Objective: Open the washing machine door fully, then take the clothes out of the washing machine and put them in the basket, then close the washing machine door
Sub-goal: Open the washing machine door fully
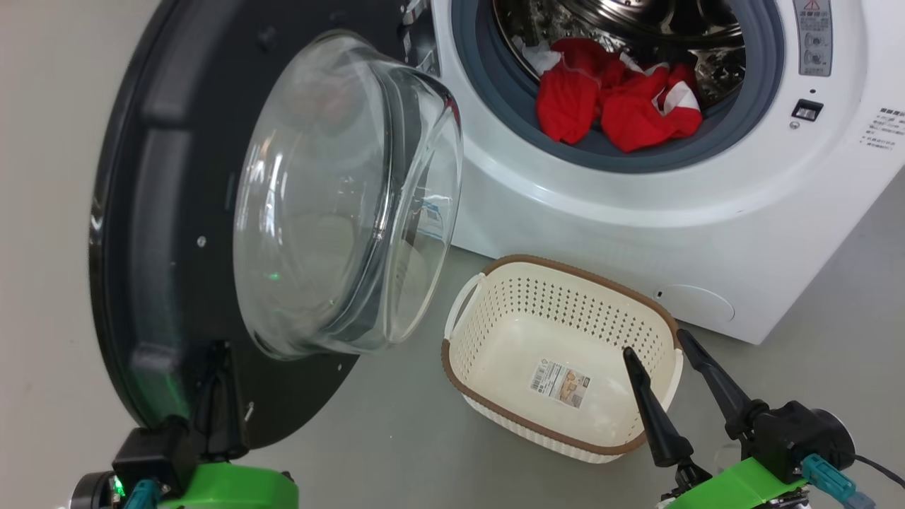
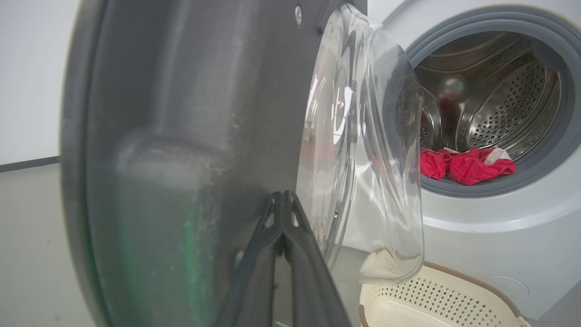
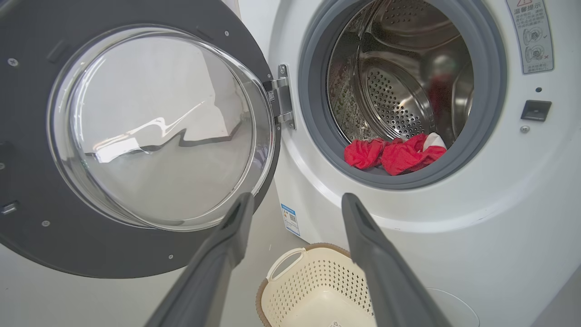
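Door open, load in the drum, basket empty.
The left gripper (image 2: 282, 202) had its fingers pressed together, tips against the inner face of the washing machine door (image 1: 162, 177) near its lower rim. The right gripper (image 1: 656, 343) hung over the basket (image 1: 565, 266) with fingers spread wide, holding nothing. The clothes (image 1: 608, 99) lay on the front lip of the washing machine (image 1: 636, 212), partly on the grey gasket (image 1: 767, 85). Risks as I judged them: closed tips could skid off the glossy door face and let it swing back into the reach path; fabric could snag on the gasket; a loose grab could drop a garment beside the basket. The warning sticker (image 3: 531, 36) was headed 温馨提示. Print on the blue label (image 3: 290, 219) and the basket's paper label (image 1: 560, 384) was too small to read.
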{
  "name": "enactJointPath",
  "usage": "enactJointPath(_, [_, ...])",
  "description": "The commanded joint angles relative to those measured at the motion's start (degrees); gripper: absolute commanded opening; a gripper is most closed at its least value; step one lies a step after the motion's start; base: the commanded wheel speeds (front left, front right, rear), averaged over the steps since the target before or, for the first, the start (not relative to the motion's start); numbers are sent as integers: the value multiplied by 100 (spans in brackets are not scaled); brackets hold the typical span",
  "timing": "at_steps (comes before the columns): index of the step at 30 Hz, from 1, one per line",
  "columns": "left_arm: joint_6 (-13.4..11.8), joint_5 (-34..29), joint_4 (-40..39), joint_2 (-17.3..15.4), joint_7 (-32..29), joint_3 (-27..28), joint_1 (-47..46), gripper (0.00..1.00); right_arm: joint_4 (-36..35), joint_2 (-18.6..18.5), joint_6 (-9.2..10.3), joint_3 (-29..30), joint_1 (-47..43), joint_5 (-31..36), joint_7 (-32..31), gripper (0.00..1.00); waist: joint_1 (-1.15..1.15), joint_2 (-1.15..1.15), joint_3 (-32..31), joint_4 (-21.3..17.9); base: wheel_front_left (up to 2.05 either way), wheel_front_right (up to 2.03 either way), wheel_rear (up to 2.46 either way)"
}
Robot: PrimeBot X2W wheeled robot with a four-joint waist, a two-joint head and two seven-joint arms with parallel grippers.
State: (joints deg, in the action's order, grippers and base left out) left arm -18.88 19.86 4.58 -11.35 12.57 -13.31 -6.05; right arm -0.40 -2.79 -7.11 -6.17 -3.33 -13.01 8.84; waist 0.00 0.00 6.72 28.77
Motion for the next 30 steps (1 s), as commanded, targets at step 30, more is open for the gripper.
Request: enactJointPath(30, [182,-45,593,-80,242,1557,-1035,0,-729,-9,-37,-1,344,609,-577,100,0,0,668,-8,0,0,0])
